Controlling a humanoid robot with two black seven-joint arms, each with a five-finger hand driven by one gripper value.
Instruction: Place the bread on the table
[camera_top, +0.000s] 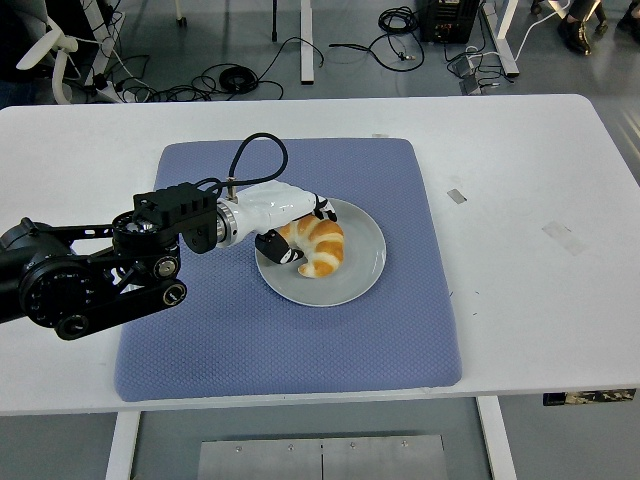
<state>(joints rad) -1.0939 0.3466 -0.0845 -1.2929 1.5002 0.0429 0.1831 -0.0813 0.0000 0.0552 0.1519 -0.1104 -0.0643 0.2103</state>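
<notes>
Presently: fingers (318, 208) of left hand (283, 218) curled round left end of bread (317, 243), thumb below, other fingers above.
One croissant-shaped bread, lying on one grey plate (358, 282), left of plate centre. One blue mat (300, 350) under plate, lying on one white table (520, 200). Bare mat on all sides of plate; bare table right of mat, save two small tape marks (563, 236). Left arm across mat's left edge. Cables (235, 78) on floor beyond far table edge.

No legible text, labels or numbers — none on anything
</notes>
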